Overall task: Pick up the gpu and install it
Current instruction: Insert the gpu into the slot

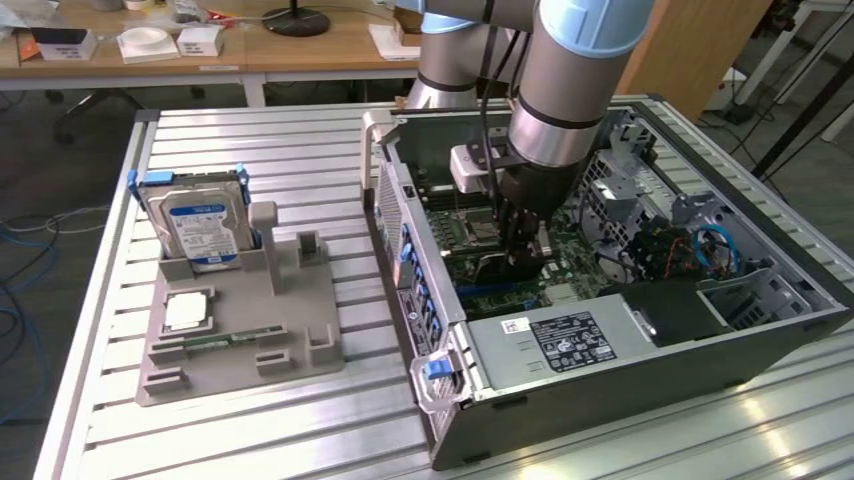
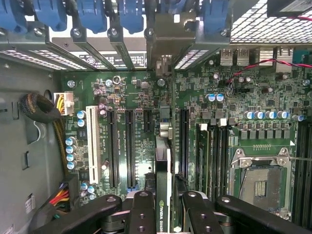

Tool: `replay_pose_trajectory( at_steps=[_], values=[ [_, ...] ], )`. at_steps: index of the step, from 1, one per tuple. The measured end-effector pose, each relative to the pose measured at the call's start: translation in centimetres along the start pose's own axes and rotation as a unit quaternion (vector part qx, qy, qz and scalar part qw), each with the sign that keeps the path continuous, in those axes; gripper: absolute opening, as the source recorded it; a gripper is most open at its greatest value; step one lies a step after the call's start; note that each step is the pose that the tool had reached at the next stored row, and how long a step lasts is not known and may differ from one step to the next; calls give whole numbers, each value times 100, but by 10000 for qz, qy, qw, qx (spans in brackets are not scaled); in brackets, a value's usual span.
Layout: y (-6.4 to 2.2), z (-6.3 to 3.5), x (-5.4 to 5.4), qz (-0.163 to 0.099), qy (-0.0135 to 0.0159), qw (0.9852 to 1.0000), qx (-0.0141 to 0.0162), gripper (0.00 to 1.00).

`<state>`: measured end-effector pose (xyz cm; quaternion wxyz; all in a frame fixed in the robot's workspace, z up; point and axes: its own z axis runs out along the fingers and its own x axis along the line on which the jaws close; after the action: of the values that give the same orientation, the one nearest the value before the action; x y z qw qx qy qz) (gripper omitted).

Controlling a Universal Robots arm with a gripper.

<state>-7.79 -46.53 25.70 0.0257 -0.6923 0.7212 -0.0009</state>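
My gripper (image 1: pixel 526 250) is down inside the open computer case (image 1: pixel 400 230), shut on the gpu (image 1: pixel 505 266), a thin black card. In the wrist view the gpu (image 2: pixel 163 175) appears edge-on between the two fingers (image 2: pixel 141 212), with a green logo label near them. The card runs across the motherboard (image 2: pixel 234 117) between two long black slots. Its silver end bracket (image 2: pixel 163 41) reaches the row of rear slot openings with blue clips. Whether its lower edge sits in a slot is hidden.
A silver hard drive (image 1: pixel 200 225) stands in a grey holder (image 1: pixel 240 345) at the exterior view's left, with a processor (image 1: pixel 187 312) and a green memory stick (image 1: pixel 227 340). The power supply (image 1: pixel 574 340), cables (image 2: pixel 41 109), a white slot (image 2: pixel 91 141) and the processor socket (image 2: pixel 261 183) surround the card.
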Motion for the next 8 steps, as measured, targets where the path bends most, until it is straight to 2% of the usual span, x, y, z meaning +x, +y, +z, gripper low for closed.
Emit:
replay_pose_trajectory(
  at_steps=[5, 8],
  values=[
    [1, 3, -8, 1, -5, 10000, 1, 26],
    [1, 12, -15, 0, -20, 10000, 1, 26]
  ],
)
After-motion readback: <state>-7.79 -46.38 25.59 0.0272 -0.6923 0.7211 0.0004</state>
